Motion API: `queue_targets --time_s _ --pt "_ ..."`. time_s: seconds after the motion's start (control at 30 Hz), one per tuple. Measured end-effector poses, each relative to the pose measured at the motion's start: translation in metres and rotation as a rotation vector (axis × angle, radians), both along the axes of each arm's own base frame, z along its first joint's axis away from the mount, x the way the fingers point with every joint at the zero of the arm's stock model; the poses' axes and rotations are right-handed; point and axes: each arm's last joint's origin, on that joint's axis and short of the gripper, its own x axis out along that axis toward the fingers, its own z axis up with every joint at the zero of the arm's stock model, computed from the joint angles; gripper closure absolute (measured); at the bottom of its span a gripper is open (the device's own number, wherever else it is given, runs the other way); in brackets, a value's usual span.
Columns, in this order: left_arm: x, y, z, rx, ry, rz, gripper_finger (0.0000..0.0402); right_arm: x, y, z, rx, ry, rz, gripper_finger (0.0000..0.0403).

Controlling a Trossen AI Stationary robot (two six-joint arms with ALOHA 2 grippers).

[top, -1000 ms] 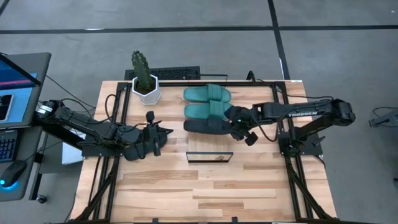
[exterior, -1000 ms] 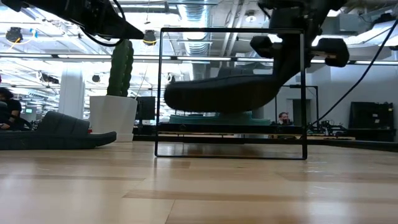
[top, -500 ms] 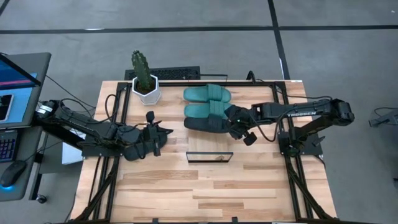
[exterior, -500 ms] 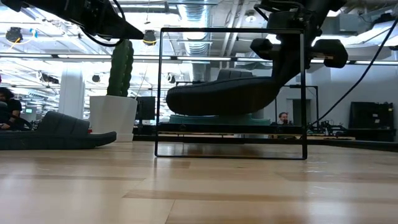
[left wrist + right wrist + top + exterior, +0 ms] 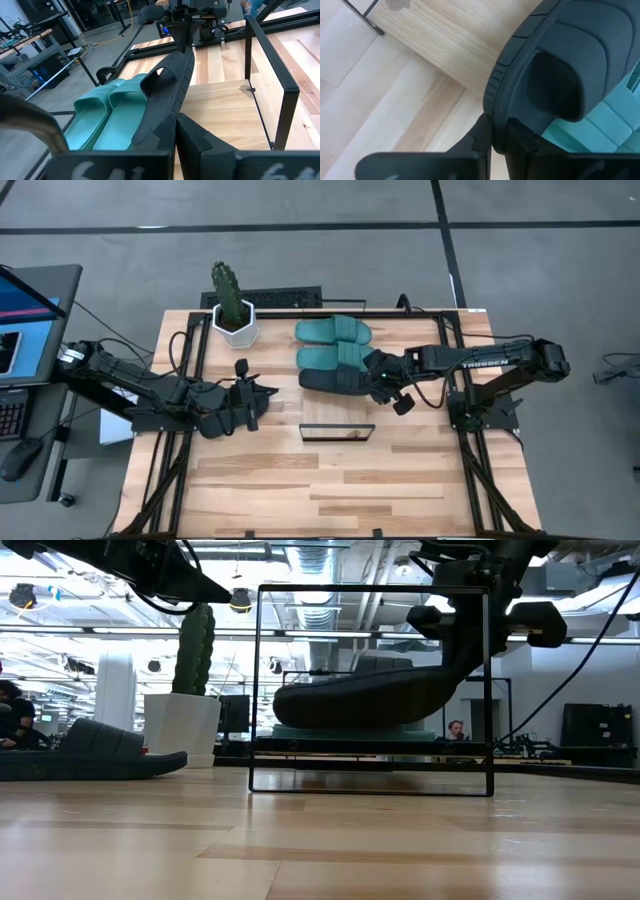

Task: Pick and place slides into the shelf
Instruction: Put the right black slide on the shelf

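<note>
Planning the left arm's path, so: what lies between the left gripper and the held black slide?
High view: only bare tabletop between the left gripper and the black slide, which the right gripper holds.

You can count two teal slides, two black slides, one shelf and one cactus.

Grey floor crossed by dark lines — ceiling strip lights glow over distant desks.

Dark fingers apparently pinch a black slide's edge.
</note>
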Motion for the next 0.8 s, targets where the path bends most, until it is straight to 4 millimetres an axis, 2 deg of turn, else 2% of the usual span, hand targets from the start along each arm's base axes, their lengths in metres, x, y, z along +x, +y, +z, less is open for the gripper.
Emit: queue_targets --time_s 0.33,0.53,0.67,0.8 --pt "0.0 0.0 0.0 -0.002 -0.001 0.0 0.0401 0.0 0.0 0.0 0.032 -0.006 -0.069 0.0365" --pt "0.0 0.0 0.0 -0.002 -0.001 -0.001 0.0401 0.0 0.0 0.0 0.038 -0.008 -0.083 0.0343" --pt "0.0 0.0 0.0 -0.002 -0.001 0.0 0.0401 0.003 -0.004 -0.005 0.057 0.009 -0.136 0.0323" --pt "0.0 0.0 -0.001 0.0 0.008 -0.001 0.0401 0.009 -0.007 -0.02 0.058 0.078 -0.153 0.0304"
